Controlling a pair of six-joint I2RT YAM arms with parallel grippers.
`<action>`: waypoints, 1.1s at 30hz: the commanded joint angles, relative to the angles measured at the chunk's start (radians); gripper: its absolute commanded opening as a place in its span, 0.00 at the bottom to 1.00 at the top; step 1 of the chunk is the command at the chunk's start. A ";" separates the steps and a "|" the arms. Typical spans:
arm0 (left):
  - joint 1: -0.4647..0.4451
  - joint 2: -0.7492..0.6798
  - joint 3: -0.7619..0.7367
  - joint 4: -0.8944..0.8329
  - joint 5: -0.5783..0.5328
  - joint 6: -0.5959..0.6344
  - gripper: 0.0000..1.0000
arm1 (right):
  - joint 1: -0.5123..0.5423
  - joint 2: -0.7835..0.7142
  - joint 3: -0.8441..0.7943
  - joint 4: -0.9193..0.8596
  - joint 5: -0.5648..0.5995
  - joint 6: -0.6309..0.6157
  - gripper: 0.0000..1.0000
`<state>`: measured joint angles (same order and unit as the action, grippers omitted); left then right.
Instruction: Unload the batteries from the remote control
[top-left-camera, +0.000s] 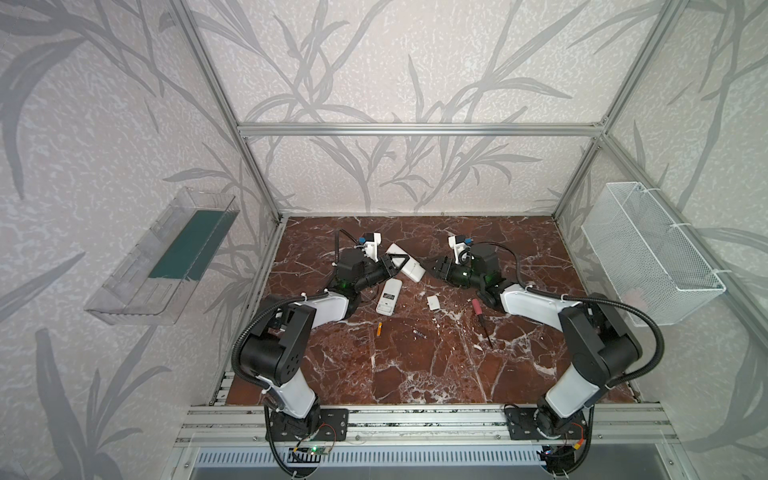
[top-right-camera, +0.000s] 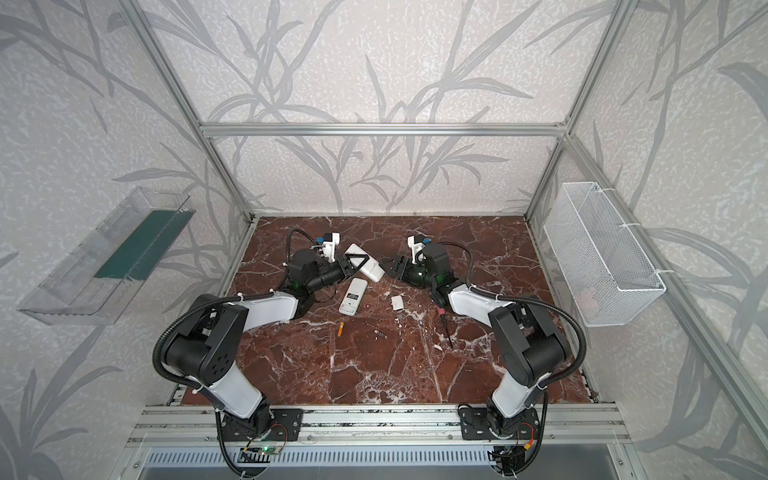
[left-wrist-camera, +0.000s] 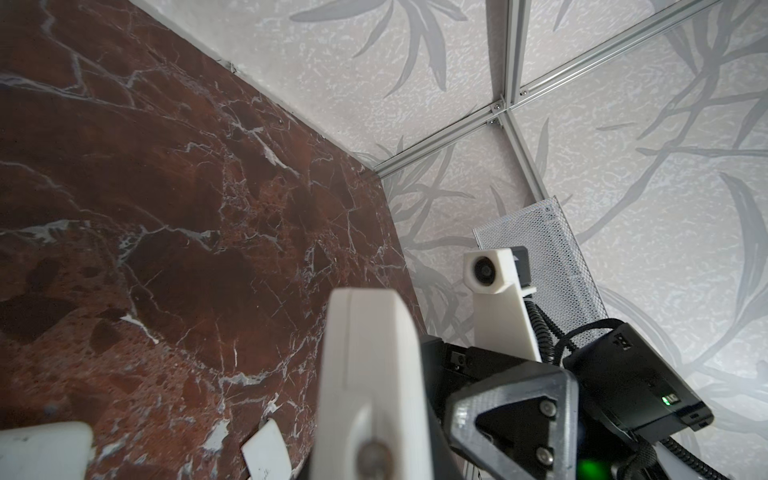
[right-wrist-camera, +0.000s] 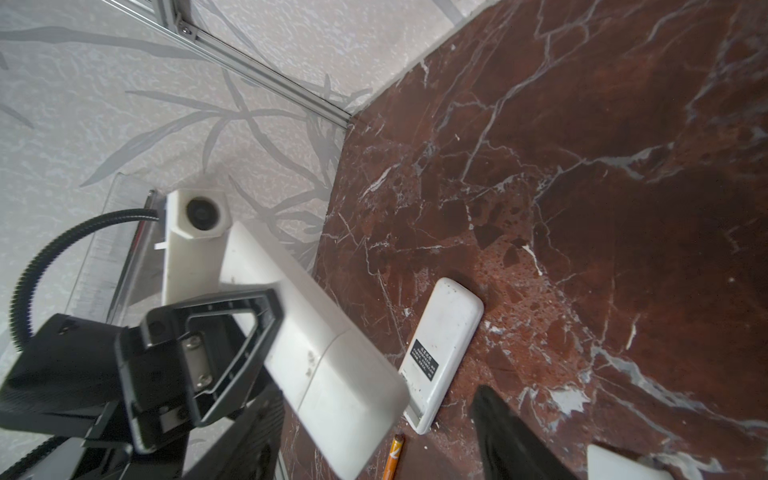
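Clamping a remote (top-left-camera: 411, 268), left tool (top-left-camera: 395, 266) faces right tool (top-left-camera: 438, 267), seemingly spread.

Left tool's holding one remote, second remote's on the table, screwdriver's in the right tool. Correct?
Not the screwdriver: it lies on the table, apart from the right tool, which is empty; both top views show it. The rest holds.

black label (right-wrist-camera: 424, 360) on lying remote (right-wrist-camera: 455, 316), print unreadable

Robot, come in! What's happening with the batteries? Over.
Left gripper shut on lifted remote. Right gripper open beside it. Orange battery and dark battery lie on table. Nothing in the way.
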<state>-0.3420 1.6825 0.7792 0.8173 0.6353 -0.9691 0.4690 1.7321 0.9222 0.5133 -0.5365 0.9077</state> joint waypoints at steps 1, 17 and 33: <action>-0.002 -0.042 0.037 -0.004 -0.038 0.012 0.08 | 0.000 0.073 0.069 0.111 -0.075 0.071 0.67; 0.000 0.048 0.101 -0.019 -0.106 -0.038 0.08 | 0.008 0.179 0.077 0.263 -0.066 0.132 0.60; -0.004 0.140 0.171 0.045 -0.087 -0.103 0.08 | 0.007 0.187 0.078 0.162 0.001 0.045 0.54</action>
<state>-0.3393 1.8141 0.9157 0.8013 0.5430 -1.0515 0.4740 1.8977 0.9813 0.7052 -0.5579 0.9825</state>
